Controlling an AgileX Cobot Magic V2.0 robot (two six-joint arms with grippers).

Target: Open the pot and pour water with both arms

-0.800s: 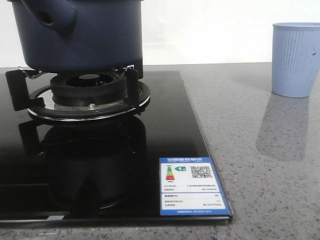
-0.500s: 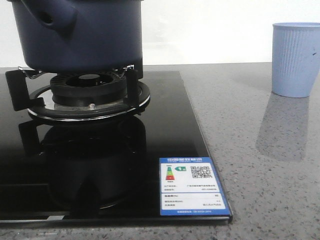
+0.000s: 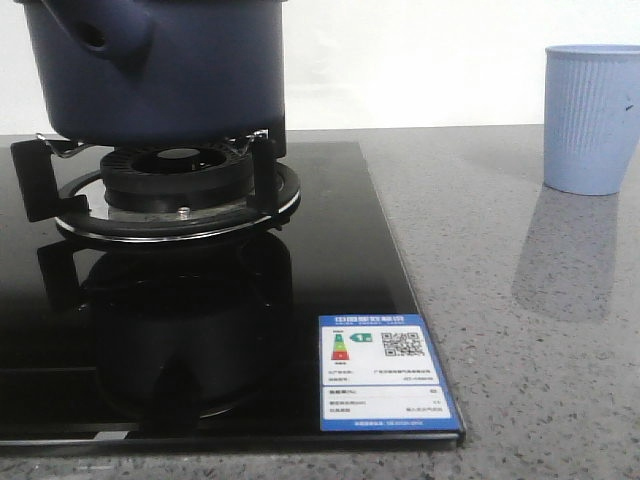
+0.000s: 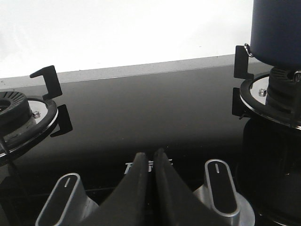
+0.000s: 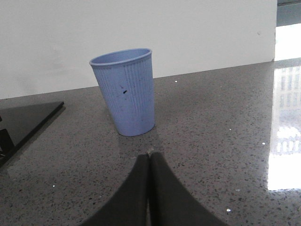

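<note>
The dark navy-blue pot (image 3: 170, 70) stands on the burner grate (image 3: 180, 190) of the black glass hob, its stubby socket with a round hole (image 3: 95, 38) facing front-left. Its top is cut off by the frame, so no lid shows. The pot's side also shows in the left wrist view (image 4: 277, 28). My left gripper (image 4: 149, 157) is shut and empty, low over the hob between two control knobs, apart from the pot. My right gripper (image 5: 149, 157) is shut and empty over the grey counter, a short way from the light blue ribbed cup (image 5: 124, 92).
The light blue ribbed cup (image 3: 590, 118) stands on the grey speckled counter (image 3: 520, 330) to the right of the hob. A second burner (image 4: 19, 113) lies further left. Two silver knobs (image 4: 218, 186) flank my left gripper. An energy label (image 3: 385, 385) is on the hob's front corner.
</note>
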